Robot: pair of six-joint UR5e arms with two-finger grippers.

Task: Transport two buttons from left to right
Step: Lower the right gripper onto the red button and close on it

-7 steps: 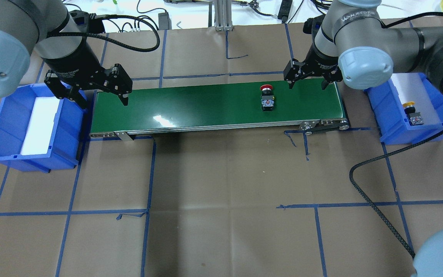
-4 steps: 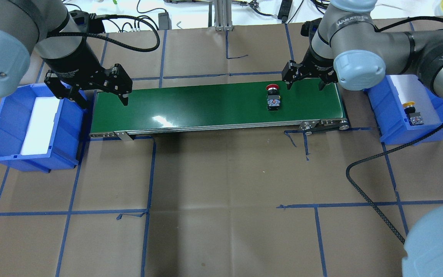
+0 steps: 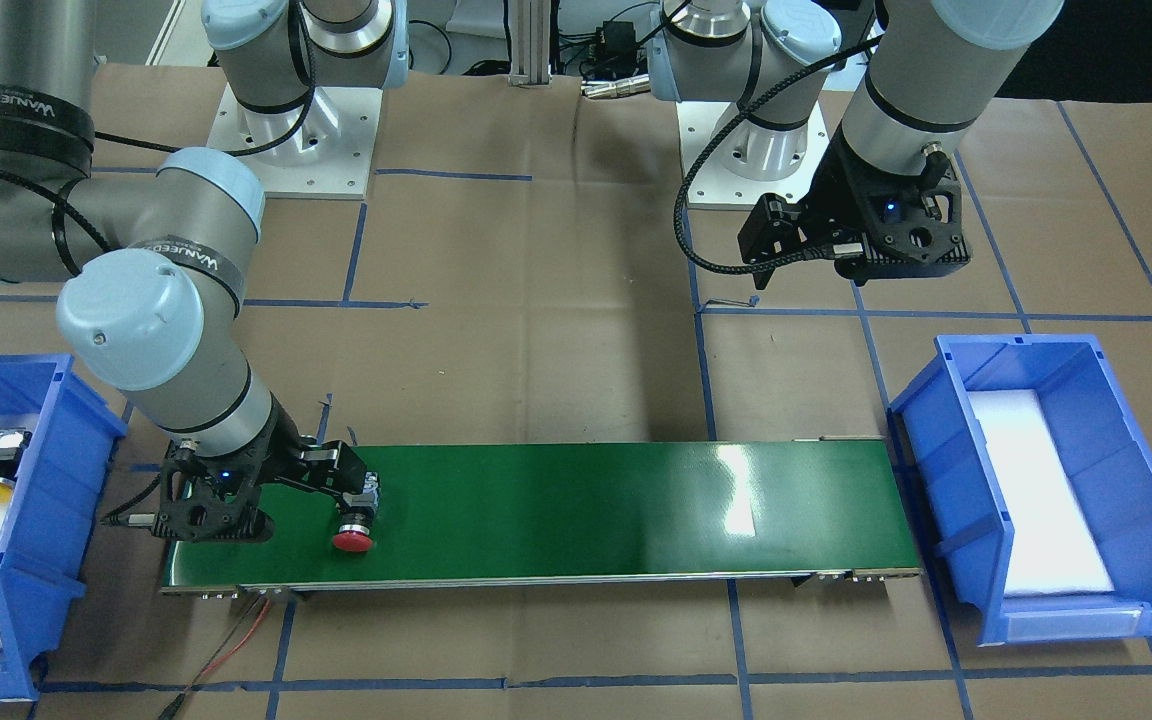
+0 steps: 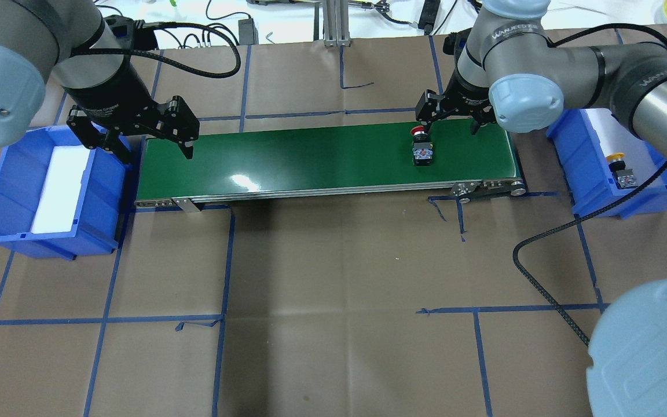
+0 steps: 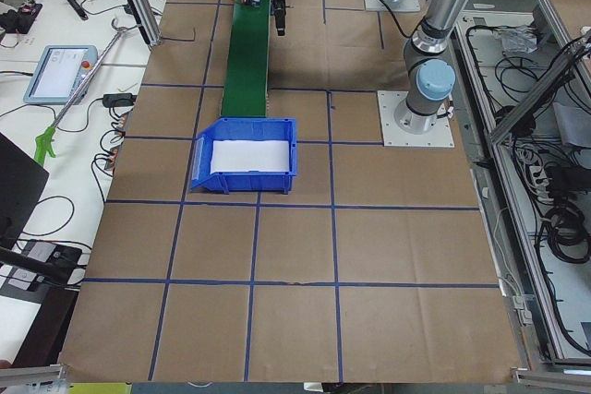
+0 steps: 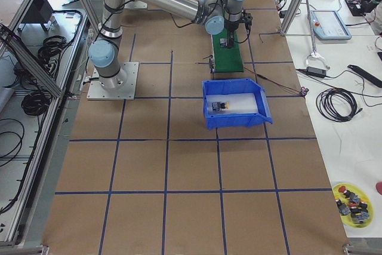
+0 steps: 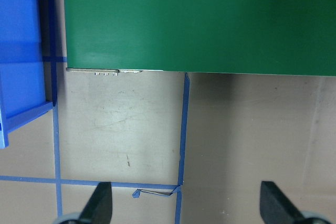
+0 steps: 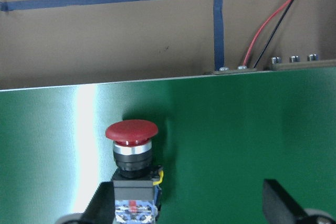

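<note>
The red-capped button (image 4: 423, 152) lies on the green conveyor belt (image 4: 310, 156) near its right end, cap towards the far edge. My right gripper (image 4: 450, 121) hangs open over that end. In the right wrist view the red button (image 8: 131, 145) sits close to one finger (image 8: 100, 205), well apart from the other. The front view shows the red button (image 3: 356, 522) just beside the right gripper's finger. The yellow-capped button (image 4: 620, 168) lies in the right blue bin (image 4: 585, 174). My left gripper (image 4: 151, 147) is open and empty above the brown paper beside the belt's left part.
The left blue bin (image 4: 3, 197) holds only a white foam pad. In the left wrist view, the belt's edge (image 7: 157, 69) and brown paper with blue tape lines lie below my left gripper (image 7: 189, 203). A black cable (image 4: 542, 289) loops over the table's right side.
The red button has travelled right along the belt. My right gripper has shifted left to meet it and stays open. The left arm has not moved.
</note>
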